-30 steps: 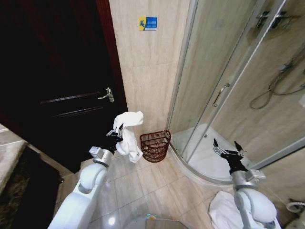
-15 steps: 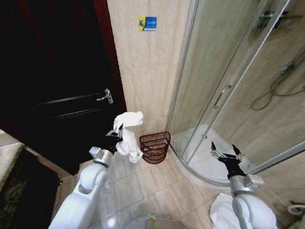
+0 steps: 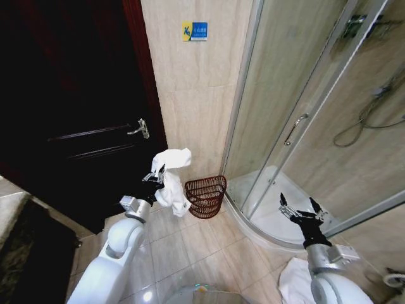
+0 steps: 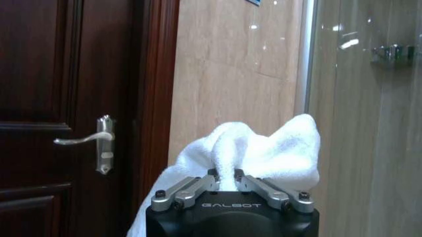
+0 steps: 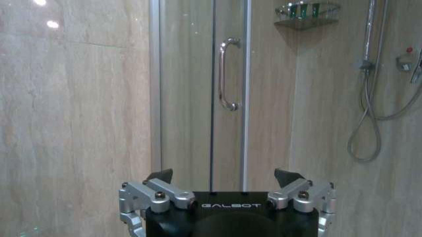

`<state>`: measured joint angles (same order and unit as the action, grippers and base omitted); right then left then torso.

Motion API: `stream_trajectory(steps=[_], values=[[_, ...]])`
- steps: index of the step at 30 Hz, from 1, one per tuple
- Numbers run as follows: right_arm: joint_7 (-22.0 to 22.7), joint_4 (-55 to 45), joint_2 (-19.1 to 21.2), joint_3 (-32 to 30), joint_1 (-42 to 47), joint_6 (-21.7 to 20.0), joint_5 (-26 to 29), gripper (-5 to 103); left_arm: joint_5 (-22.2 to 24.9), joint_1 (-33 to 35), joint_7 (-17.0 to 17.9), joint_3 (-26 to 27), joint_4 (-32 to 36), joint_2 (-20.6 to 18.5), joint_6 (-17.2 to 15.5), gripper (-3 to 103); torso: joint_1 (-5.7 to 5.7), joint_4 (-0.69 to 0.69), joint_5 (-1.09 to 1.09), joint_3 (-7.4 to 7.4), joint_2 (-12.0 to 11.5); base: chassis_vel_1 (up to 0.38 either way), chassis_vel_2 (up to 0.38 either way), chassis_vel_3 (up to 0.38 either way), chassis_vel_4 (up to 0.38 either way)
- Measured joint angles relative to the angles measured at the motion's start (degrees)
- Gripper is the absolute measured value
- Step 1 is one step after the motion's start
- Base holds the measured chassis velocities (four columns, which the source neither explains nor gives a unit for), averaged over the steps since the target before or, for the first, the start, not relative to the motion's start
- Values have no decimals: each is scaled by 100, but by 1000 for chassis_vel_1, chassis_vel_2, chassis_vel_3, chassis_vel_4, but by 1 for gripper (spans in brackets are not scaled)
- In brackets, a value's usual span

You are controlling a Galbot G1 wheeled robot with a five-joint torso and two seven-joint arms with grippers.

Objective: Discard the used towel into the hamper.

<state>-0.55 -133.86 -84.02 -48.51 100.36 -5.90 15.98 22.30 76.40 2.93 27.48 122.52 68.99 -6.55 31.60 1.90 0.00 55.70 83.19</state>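
**One towel held up beside one hamper**

In the head view, the left gripper [image 3: 156,177] is raised in front of the wall, and it pinches one white towel [image 3: 171,179]. The towel bunches up above the fingers and hangs down below them. One hamper [image 3: 205,195], a dark red wire basket with an open top, stands on the tiled floor [image 3: 190,247] just to the right of the towel, close to the beige wall [image 3: 190,101]. The towel hangs beside the hamper, not over its opening. One dark door [image 3: 76,126] with one silver handle [image 3: 140,129] is on the left. One glass shower stall [image 3: 304,114] is on the right. The right gripper [image 3: 301,207] hangs in front of the shower's white base, well away from the hamper, with its two fingers spread apart and nothing between them. One more white cloth [image 3: 294,278] lies on the floor by the right arm.

In the left wrist view, the left gripper [image 4: 226,178] has its two fingers squeezed together on the towel [image 4: 270,148], which puffs up above them. The door handle [image 4: 92,140] shows on the dark door [image 4: 39,98] behind.

In the right wrist view, the right gripper [image 5: 224,178] is wide apart and holds nothing. It faces the shower door with one long handle [image 5: 226,74]. One shower hose [image 5: 369,98] hangs inside.
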Motion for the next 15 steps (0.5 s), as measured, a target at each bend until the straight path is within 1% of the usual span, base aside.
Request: stream_trajectory(steps=[15], values=[[-3, 34, -11, -22, -41, 32, -12, 100, 6, -99, -25, -38, -152, -30, 5, 4, 0, 0, 0, 0, 0, 0, 0, 0, 0]])
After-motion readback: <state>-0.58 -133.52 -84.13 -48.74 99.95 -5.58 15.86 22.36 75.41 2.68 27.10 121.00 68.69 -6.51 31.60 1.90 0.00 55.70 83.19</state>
